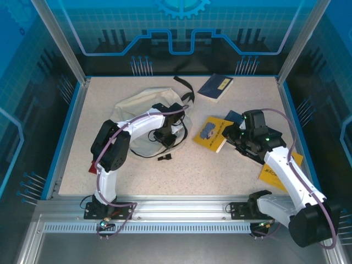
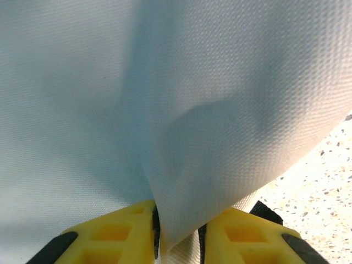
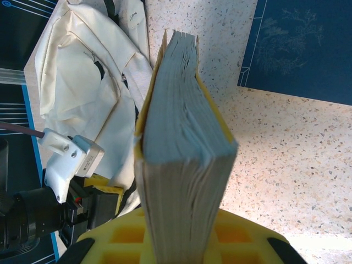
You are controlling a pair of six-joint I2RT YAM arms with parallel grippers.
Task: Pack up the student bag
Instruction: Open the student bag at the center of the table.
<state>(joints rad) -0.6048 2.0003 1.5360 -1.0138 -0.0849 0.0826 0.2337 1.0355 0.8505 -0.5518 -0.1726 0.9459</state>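
The right gripper (image 3: 181, 242) is clamped on 1 thick yellow-covered paperback book (image 3: 184, 148), whose long axis points away from the fingers. To its left, the left gripper (image 2: 177, 236) is closing on a fold of the soft cream fabric student bag (image 1: 140, 113), which lies left of centre on the speckled table (image 1: 187, 170). The book's carry therefore likely runs leftward. 1 dark blue book (image 1: 215, 87) lies near the far edge.

I see bright, even light on the table (image 1: 220, 170); the student bag (image 2: 110, 82) shows soft shadowed folds, and the book (image 3: 181, 209) blurs up close.
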